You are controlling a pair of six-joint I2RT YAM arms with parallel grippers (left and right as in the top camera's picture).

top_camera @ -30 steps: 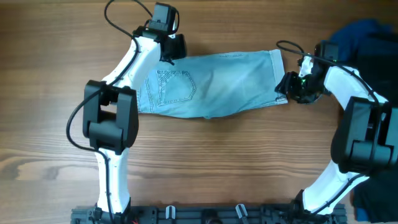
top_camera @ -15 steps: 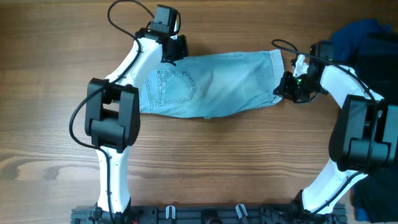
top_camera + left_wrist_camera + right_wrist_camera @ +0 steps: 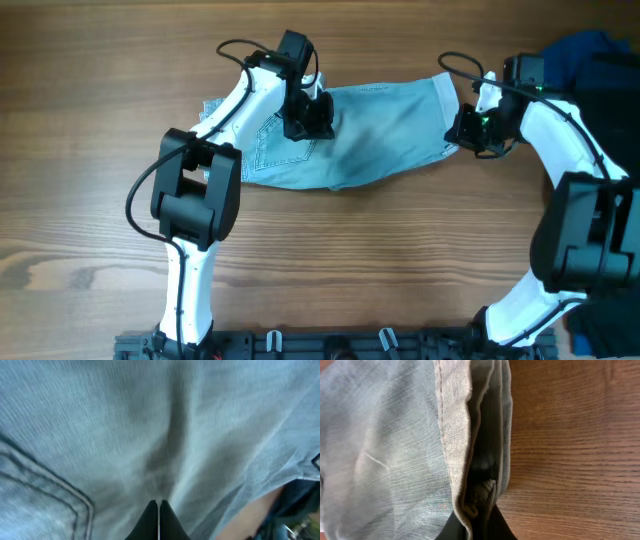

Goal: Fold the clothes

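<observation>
Overhead: wood-grain table (image 3: 80, 200) w/ denim shorts (image 3: 385, 130), dark garments (image 3: 600, 60).

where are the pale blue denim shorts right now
In the overhead view the pale blue denim shorts lie across the far middle of the wooden table, between the left gripper over the pocket end and the right gripper at the leg hem.

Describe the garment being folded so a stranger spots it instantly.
On the wooden table, look left of the dark garments heaped at the right edge. The denim shorts lie spread there: pale faded blue with a stitched back pocket, unlike that navy-and-black pile.
</observation>
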